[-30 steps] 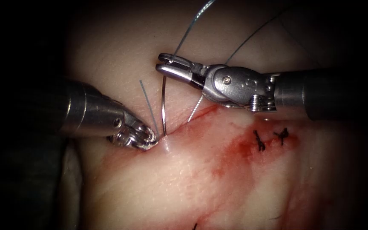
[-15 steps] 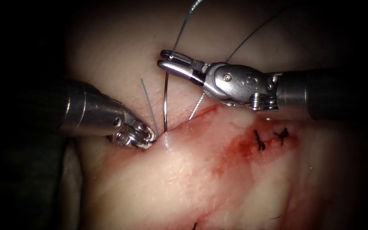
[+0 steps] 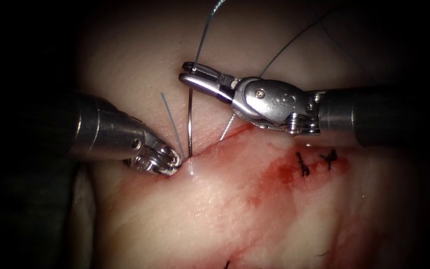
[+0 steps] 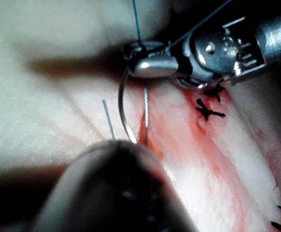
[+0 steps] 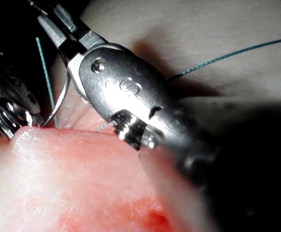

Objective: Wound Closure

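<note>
Steel jaws of the right tool (image 3: 189, 75) are closed on the curved needle (image 3: 189, 124) at its upper end, where the thread (image 3: 206, 31) leaves it and rises away from the tissue (image 3: 185, 219); the needle hangs down from the jaws, and its lower end stands in the tissue at the left end of the cut (image 3: 235, 133). Just left of that entry point the left tool (image 3: 172, 162) presses its tip against the tissue — whether its jaws are parted or grip anything cannot be told. A short cut end of thread (image 3: 171, 119) stands up beside the needle, on the side of the left tool. Red fluid (image 3: 274, 174) stains the tissue right of the needle, and two dark knotted stitches (image 3: 315, 162) lie farther right still. Left wrist view: the right tool (image 4: 140, 60) holds the needle (image 4: 122, 104) by its top, the curve bowing away from the cut (image 4: 147, 130) before meeting the tissue (image 4: 48, 106) close to the dark bulk of the left tool (image 4: 116, 188); a stitch (image 4: 208, 108) lies beyond the right tool. Right wrist view: the right tool (image 5: 51, 19) holds the needle (image 5: 60, 104), which arcs down to the tissue (image 5: 82, 183) edge beside the left tool (image 5: 12, 116) — the thread (image 5: 227, 55) trails across the pale tissue behind.
</note>
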`<state>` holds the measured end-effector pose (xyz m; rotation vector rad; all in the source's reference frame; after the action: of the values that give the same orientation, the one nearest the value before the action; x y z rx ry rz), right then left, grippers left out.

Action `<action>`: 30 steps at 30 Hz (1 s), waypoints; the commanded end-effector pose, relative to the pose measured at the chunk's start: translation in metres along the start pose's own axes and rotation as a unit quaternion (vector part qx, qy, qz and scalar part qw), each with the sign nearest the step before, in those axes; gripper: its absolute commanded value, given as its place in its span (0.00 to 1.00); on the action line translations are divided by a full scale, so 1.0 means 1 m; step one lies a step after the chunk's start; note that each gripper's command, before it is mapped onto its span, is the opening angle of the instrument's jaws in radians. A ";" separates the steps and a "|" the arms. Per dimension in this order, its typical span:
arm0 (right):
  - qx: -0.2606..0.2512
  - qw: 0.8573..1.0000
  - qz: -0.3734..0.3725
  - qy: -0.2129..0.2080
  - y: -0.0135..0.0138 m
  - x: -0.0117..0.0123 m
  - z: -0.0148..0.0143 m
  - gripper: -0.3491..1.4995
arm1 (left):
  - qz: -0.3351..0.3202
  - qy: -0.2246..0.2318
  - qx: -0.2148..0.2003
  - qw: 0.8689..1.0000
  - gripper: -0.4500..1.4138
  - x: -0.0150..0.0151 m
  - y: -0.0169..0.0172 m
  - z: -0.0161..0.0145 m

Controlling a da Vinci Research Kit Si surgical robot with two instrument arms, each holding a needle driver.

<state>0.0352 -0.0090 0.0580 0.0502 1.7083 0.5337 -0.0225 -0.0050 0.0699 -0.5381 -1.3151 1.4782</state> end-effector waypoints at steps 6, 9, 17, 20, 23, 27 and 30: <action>-0.005 1.000 0.002 0.002 0.0007 0.0002 0.0008 0.00 | 0.000 0.000 0.000 1.000 0.00 0.0002 -0.0003 0.0007; -0.005 1.000 0.002 0.002 0.0005 0.0003 0.0009 0.00 | 0.000 0.000 0.000 1.000 0.00 0.0002 -0.0003 0.0007; -0.005 0.999 0.039 0.003 0.0000 0.0006 0.0011 0.00 | 0.000 0.000 0.000 1.000 0.00 0.0002 -0.0003 0.0007; -0.007 0.998 0.067 0.002 -0.0001 0.0008 0.0011 0.00 | 0.000 0.000 0.000 1.000 0.00 0.0002 -0.0003 0.0007; -0.016 0.997 0.082 0.001 -0.0001 0.0008 0.0010 0.00 | 0.000 0.000 0.000 1.000 0.00 0.0002 -0.0003 0.0007; -0.023 0.995 0.098 0.000 -0.0002 0.0009 0.0009 0.00 | 0.000 0.000 0.000 1.000 0.00 0.0002 -0.0003 0.0007; -0.044 0.993 0.111 -0.007 -0.0003 0.0009 0.0008 0.00 | 0.000 0.000 0.000 1.000 0.00 0.0002 -0.0003 0.0007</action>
<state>0.0349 -0.0088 0.0569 0.1847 1.6673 0.7750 -0.0226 -0.0051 0.0699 -0.5382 -1.3146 1.4781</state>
